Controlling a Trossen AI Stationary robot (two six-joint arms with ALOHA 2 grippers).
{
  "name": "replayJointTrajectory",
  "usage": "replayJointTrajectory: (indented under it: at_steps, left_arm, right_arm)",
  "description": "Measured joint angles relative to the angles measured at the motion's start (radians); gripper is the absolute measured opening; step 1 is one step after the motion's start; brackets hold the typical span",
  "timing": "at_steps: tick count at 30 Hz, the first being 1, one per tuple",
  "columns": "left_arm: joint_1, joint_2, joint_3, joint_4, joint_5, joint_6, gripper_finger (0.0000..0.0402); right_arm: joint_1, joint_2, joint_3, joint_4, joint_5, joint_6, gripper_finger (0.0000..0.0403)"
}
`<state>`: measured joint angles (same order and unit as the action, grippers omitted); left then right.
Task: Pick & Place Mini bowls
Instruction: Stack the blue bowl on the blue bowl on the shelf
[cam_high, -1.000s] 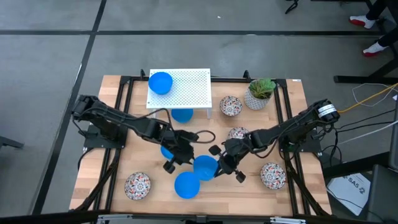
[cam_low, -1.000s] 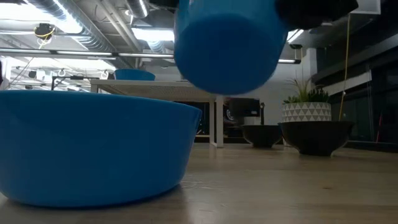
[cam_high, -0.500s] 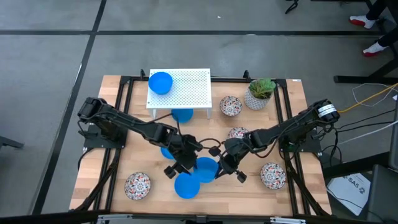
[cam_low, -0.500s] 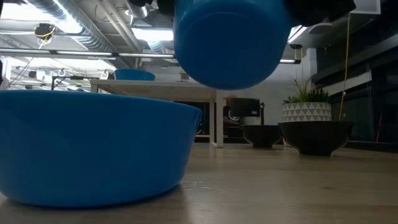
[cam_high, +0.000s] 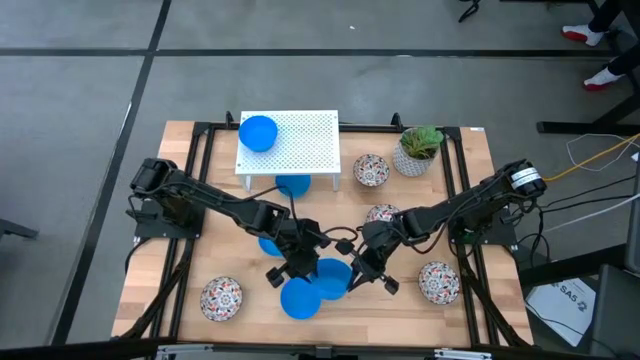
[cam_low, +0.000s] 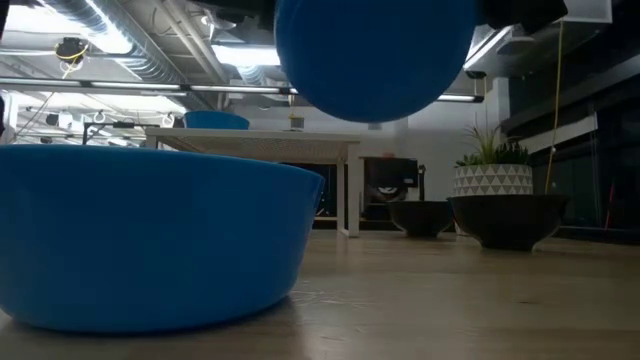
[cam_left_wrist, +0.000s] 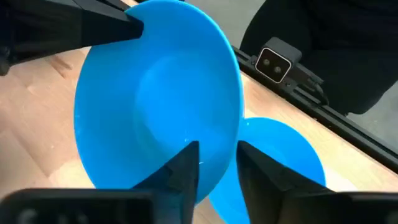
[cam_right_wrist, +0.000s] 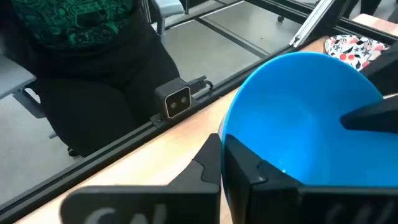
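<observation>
A plain blue mini bowl hangs tilted above the table's front middle, held from one side. My left gripper is closing on its rim, one finger inside the bowl and the other outside. My right gripper is shut on the opposite rim. The low view shows the held bowl from below. A second blue bowl rests on the table just beneath and in front. Another blue bowl sits on the white stand. Floral bowls lie at front left and front right.
Two more floral bowls lie right of the stand, beside a potted plant. A blue bowl sits under the stand, and another is partly hidden by the left arm. A black rail frame borders the table.
My left gripper moved down a little at the hanging blue bowl and is closing on its rim. The bowl tipped a little. My right gripper kept its hold.
</observation>
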<state>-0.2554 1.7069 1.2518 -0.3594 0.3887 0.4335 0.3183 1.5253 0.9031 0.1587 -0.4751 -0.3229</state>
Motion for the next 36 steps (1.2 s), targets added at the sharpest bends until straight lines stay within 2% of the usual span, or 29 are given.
replayJointTrajectory:
  at_steps: [7,12,16,22,27,36]
  left_arm:
    - [-0.004,0.001,-0.001,0.022,0.022,0.033,0.0013]
    - [0.0,0.001,-0.001,0.042,-0.001,0.03,0.0006]
    - [0.006,0.001,-0.001,0.043,0.055,0.008,0.0003]
    - [0.008,0.001,-0.001,-0.005,0.066,-0.064,0.0003]
    - [0.01,0.001,-0.001,-0.092,0.035,-0.158,0.0003]
    - [0.01,-0.009,0.0,-0.255,-0.157,-0.261,0.0003]
  right_arm:
    - [-0.001,0.004,0.0,0.032,0.009,0.001,0.0033]
    - [-0.001,0.009,0.0,0.062,0.026,0.015,0.0068]
    - [0.001,0.01,0.0,0.076,0.076,0.061,0.0096]
    - [0.002,0.01,0.0,0.083,0.23,0.108,0.0143]
    - [0.0,0.01,0.0,0.07,0.368,0.108,0.0171]
    - [0.0,0.01,0.0,-0.031,0.626,0.132,0.0182]
